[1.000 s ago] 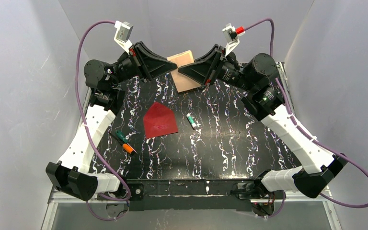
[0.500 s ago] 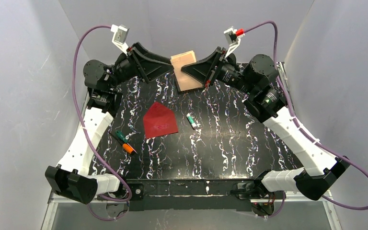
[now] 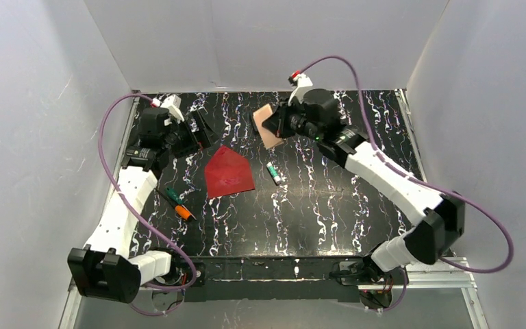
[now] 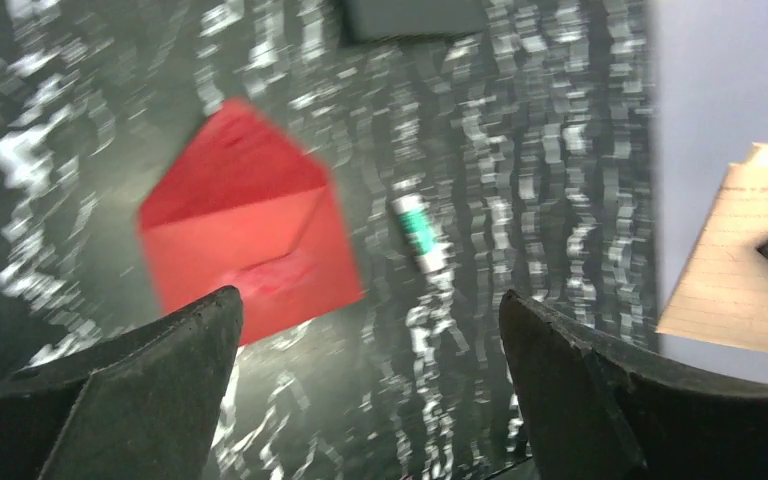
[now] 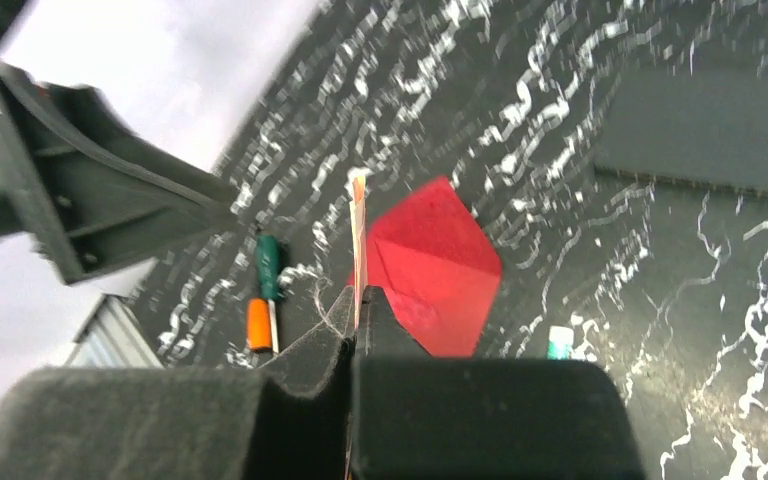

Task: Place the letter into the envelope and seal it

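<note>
While the right gripper (image 5: 356,312) pinches the letter (image 3: 267,129) by one edge and holds it off the table (image 3: 329,199) at the far side, the envelope (image 3: 229,173) lies flat near the middle, well apart from the sheet. Its point aims away from the arm bases. The left gripper (image 3: 202,131) hangs just left of the envelope, fingers spread wide, holding nothing. I'd say the carrying step is in hand: the letter is lifted but not yet at the envelope. Next, I reckon, the sheet must come down to the envelope's mouth while the left gripper steadies it — the flap lies open. A small green-and-white tube (image 3: 272,171) lies near the envelope's right side — in the way of a low sweep.
</note>
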You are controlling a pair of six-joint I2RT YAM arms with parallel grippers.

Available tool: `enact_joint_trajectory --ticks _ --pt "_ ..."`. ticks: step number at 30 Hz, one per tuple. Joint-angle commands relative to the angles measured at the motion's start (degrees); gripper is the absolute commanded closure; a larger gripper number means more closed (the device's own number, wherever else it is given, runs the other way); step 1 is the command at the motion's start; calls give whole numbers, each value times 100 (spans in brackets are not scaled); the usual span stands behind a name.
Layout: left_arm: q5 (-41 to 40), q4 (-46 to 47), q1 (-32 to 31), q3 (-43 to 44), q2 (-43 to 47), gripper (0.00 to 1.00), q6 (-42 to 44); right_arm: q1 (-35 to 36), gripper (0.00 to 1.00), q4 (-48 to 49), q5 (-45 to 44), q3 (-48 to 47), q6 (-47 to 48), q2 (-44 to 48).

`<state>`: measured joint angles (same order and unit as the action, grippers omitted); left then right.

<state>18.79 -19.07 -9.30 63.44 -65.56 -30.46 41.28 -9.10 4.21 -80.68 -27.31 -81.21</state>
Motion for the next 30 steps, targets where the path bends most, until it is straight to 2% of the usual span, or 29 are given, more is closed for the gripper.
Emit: enact_joint_trajectory --ticks 1,3,7,11,17,21,25,30 --pt "-1002 -1967 312 660 -435 2 683 -6 99 333 -14 153 358 -499" --pt "-869 -2101 357 654 -676 4 464 -6 99 618 85 197 371 -891" --pt "-1085 -2069 353 -5 -862 12 -303 -6 99 1184 98 -244 381 -2016" --pt "-643 -1849 348 -591 -1003 24 -695 -6 99 1841 71 -525 479 -2867" --pt "-134 -1410 144 -1360 -941 38 -778 -6 99 2934 -53 -839 968 -3865" --pt "-630 -1511 -472 -1439 -993 39 -446 -13 99 3039 93 -1405 1121 -4539" --pt "-716 -1431 -559 -1468 -1284 58 -424 -14 99 3076 182 -1716 1231 -4950" --pt "-634 -1257 -671 -1582 -1711 78 -581 -30 99 2909 267 -2154 1347 -5335"
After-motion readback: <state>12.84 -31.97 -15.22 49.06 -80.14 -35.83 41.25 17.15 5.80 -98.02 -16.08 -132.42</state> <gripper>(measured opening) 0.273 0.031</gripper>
